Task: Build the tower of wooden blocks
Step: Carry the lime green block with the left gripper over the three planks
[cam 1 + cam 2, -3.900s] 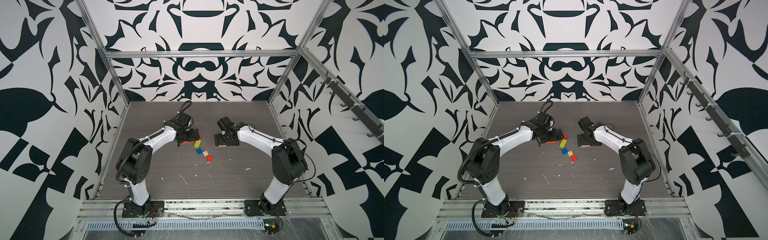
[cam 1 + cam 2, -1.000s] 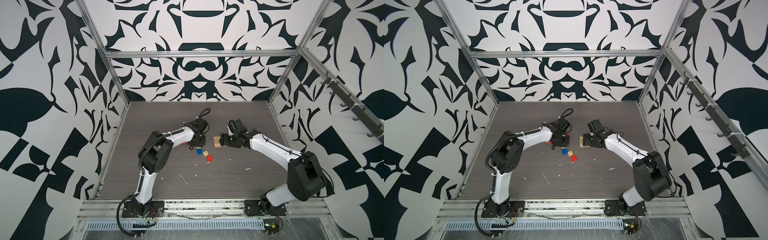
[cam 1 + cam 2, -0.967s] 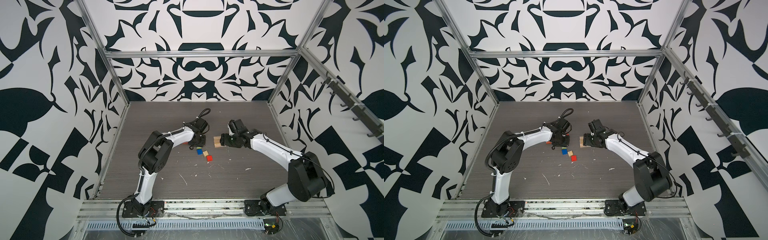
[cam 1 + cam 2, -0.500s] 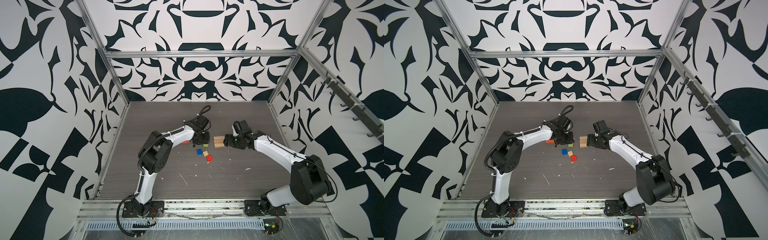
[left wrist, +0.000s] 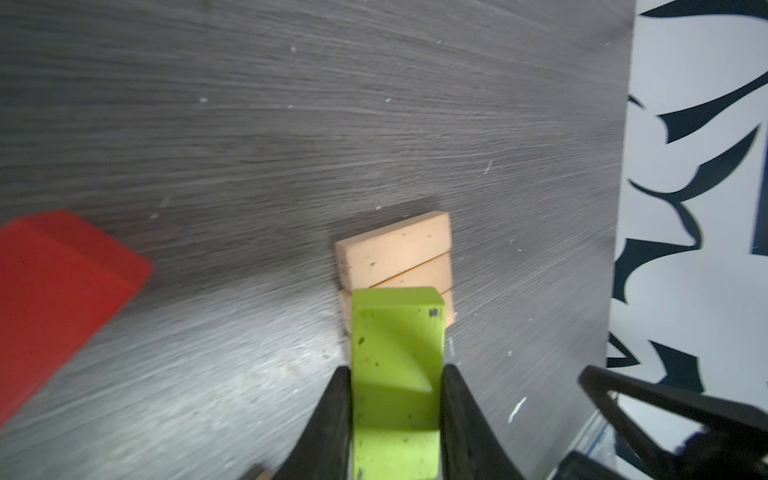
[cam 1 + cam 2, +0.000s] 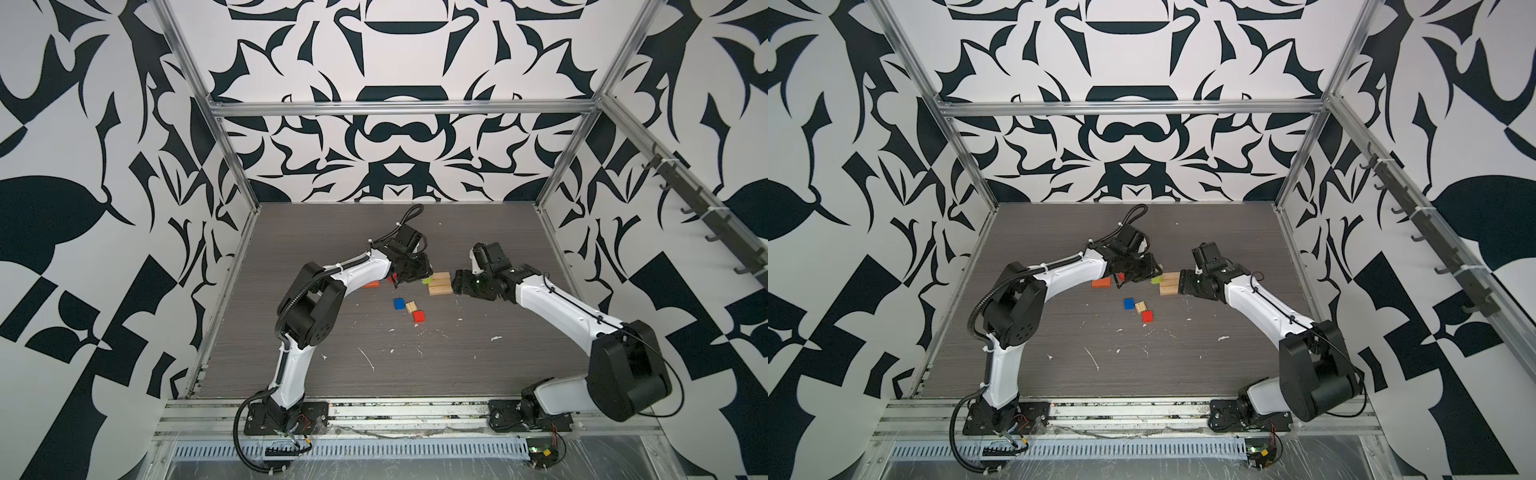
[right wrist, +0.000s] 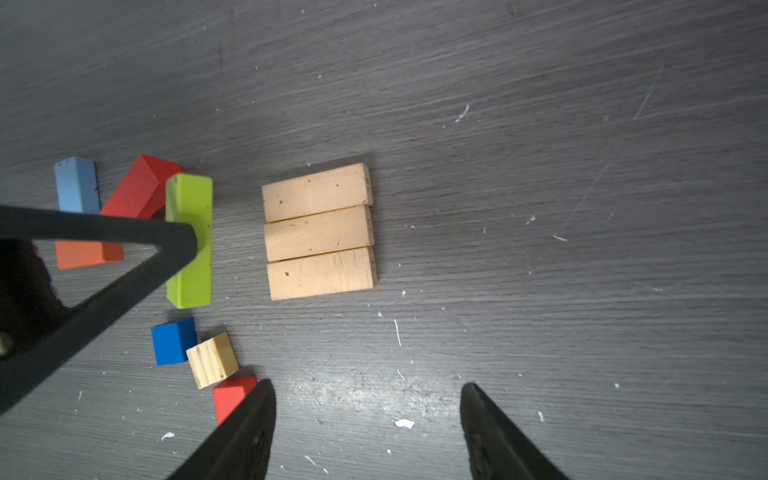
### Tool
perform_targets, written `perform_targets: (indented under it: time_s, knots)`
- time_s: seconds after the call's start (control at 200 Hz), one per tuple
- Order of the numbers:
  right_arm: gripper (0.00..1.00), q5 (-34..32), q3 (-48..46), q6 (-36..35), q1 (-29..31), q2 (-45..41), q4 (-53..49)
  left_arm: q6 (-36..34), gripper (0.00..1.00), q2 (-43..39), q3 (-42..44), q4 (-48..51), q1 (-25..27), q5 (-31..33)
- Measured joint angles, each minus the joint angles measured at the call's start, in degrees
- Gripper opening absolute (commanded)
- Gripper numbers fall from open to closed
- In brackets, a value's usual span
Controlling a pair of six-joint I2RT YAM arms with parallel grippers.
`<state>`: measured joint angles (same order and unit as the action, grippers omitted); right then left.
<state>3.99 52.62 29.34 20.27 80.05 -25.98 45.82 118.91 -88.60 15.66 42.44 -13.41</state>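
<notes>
Blue cube (image 7: 173,340), tan cube (image 7: 212,360) and red cube (image 7: 230,397) cluster near tan planks (image 7: 319,231)

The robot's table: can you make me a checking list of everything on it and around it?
Surface: dark wood-grain table, scuffed.
Job's things: three tan planks flat, side by side; lime green plank beside them; red plank, orange plank, light blue plank, blue cube, tan cube, red cube loose; no tower yet.
Clutter: white flecks.
Grippers: left gripper shut on the lime green plank; right gripper open, empty.
Cables: black cable looped above the left wrist.
Surroundings: black-and-white patterned walls, metal frame.
</notes>
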Motion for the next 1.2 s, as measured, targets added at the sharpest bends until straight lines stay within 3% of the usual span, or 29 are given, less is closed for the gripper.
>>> perform_targets:
  time_s: [0.33,1.2]
  knots:
    - [0.75,0.20,-1.40,-0.59,-0.70,-1.05,0.07,2.62,0.30,2.78,-1.92,-1.60,2.38,0.11]
    - [0.74,1.68,-2.23,-1.01,-1.18,-1.27,0.11,5.62,0.32,5.07,-2.03,-3.02,2.60,2.82]
